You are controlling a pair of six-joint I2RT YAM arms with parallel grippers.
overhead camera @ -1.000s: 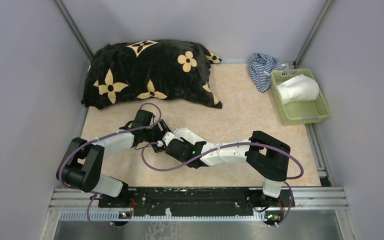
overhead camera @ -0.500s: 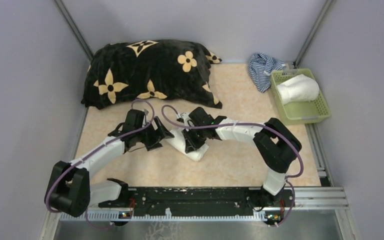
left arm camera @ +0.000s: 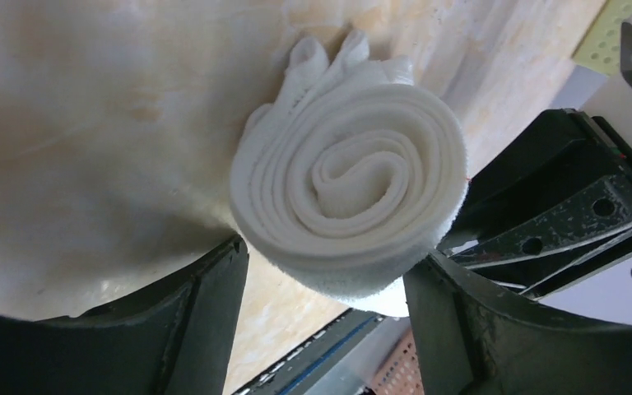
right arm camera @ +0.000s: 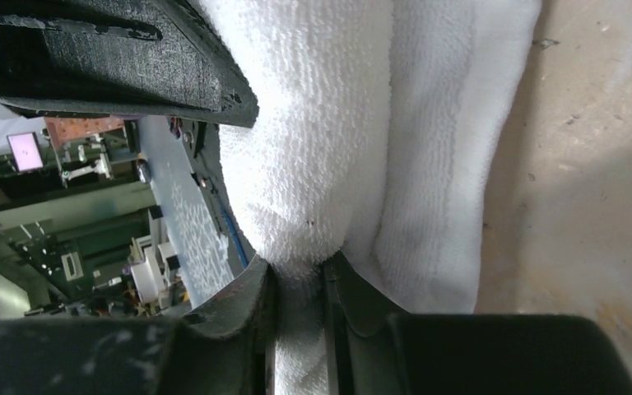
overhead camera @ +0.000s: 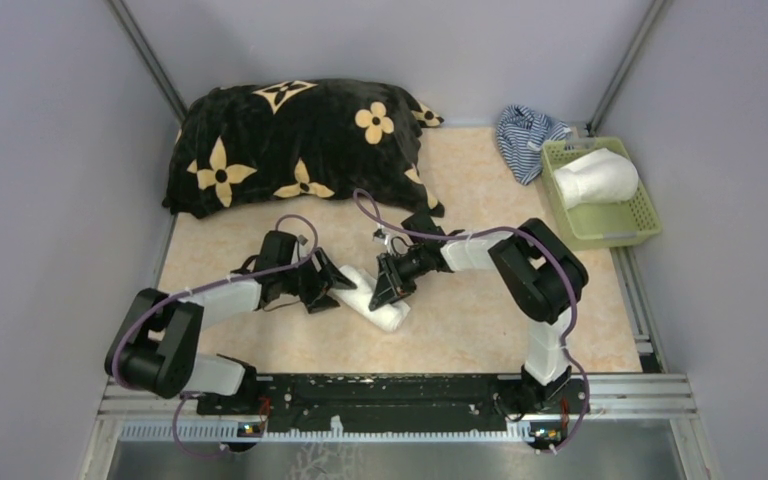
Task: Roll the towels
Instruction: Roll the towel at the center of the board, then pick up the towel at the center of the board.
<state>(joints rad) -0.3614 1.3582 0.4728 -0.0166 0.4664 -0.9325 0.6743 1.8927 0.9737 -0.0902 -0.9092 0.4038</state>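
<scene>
Rolled towel [left arm camera: 350, 177] is looped white terry cloth (matt, soft-looking).

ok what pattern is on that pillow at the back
Black with tan flower shapes; the pillow shows best in the top external view.

This is a robot test cell in a lab or workshop, dressed with household things. Plain grey walls [overhead camera: 50, 150] on metal frame posts [overhead camera: 146, 55] close off three sides of a beige stone-patterned tabletop [overhead camera: 480, 190]. Two robot arms are bolted to a metal rail [overhead camera: 400, 395] along the near edge. A black pillow with tan flowers [overhead camera: 295, 145] lies along the far edge, a striped garment [overhead camera: 525, 135] sits near the far right corner, and a green basket [overhead camera: 600, 225] stands at the right edge. Past the tabletop, the right wrist view shows benches with equipment and a lit screen [right arm camera: 25, 150].
</scene>
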